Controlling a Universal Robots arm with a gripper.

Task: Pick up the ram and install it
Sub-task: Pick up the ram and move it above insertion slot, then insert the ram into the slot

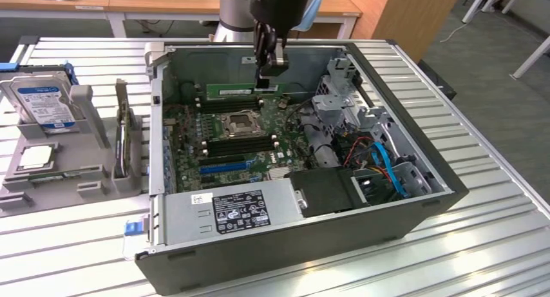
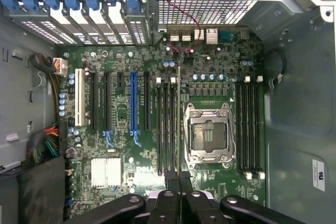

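The ram (image 1: 232,89) is a narrow green stick hanging level inside the open computer case (image 1: 429,174), above the far end of the motherboard (image 1: 257,156). My gripper (image 1: 268,80) reaches down from above and is shut on the stick near its end toward the exterior view's right. In the wrist view the ram (image 2: 179,119) shows edge-on as a thin line between my fingertips (image 2: 171,178). It runs along the gap between a bank of memory slots (image 2: 166,124) and the CPU socket (image 2: 207,135). A second bank of slots (image 2: 249,129) lies on the socket's other side.
A grey fixture (image 1: 82,181) at the exterior view's left holds a hard drive (image 1: 43,102), a square CPU chip (image 1: 36,156) and an upright expansion card (image 1: 123,139). Inside the case sit a power supply (image 1: 236,210), a drive cage (image 1: 344,97) and coloured cables (image 1: 387,165).
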